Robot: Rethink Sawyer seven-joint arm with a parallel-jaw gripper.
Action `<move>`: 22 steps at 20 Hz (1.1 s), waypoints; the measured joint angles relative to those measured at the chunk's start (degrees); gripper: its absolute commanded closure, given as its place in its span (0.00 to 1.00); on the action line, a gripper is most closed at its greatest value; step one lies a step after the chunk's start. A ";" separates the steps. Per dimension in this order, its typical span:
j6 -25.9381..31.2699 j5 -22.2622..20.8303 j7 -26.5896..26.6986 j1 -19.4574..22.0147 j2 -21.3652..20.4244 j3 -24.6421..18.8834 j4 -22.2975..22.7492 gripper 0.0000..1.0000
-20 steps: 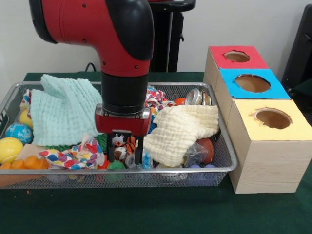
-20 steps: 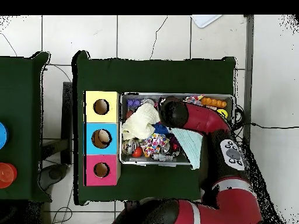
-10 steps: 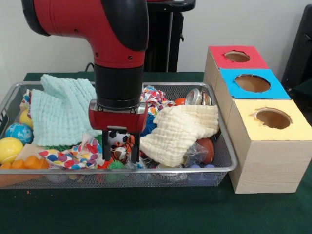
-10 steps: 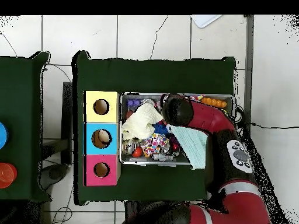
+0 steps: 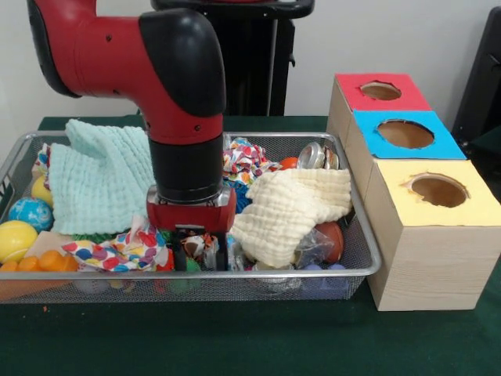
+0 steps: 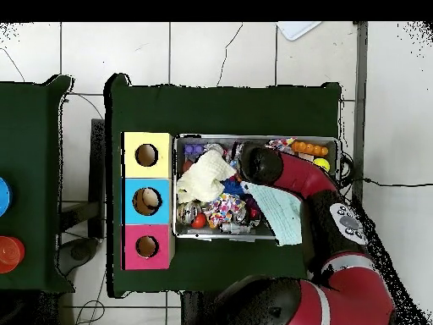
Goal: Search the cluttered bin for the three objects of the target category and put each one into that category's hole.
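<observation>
Gripper (image 5: 200, 256) sits low in the wire bin (image 5: 344, 270), fingers apart and straddling the small plush tiger (image 5: 196, 247) at the bin's front, between the patterned cloth (image 5: 117, 252) and the cream cloth (image 5: 290, 207); the toy looks soft and light, likely to squash and spring back, so a pinch across its body should hold; it is half hidden by the fingers, so which way it points and its long axis cannot be told; neighbouring cloth could snag.
</observation>
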State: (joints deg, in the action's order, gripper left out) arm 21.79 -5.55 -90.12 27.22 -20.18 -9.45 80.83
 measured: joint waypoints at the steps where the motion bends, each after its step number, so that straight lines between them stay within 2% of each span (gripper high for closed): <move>1: 1.09 0.49 0.00 -0.17 0.43 -0.07 -0.02 0.00; 8: 5.86 1.65 0.00 -1.09 0.17 -0.06 -0.02 0.00; 17: 12.85 2.65 0.00 -1.93 -2.26 -0.06 -0.01 0.00; 22: 12.96 2.60 0.00 -1.75 -1.94 -0.06 -0.02 0.00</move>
State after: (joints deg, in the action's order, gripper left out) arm 34.75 -2.95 -90.12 25.47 -22.12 -9.51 80.81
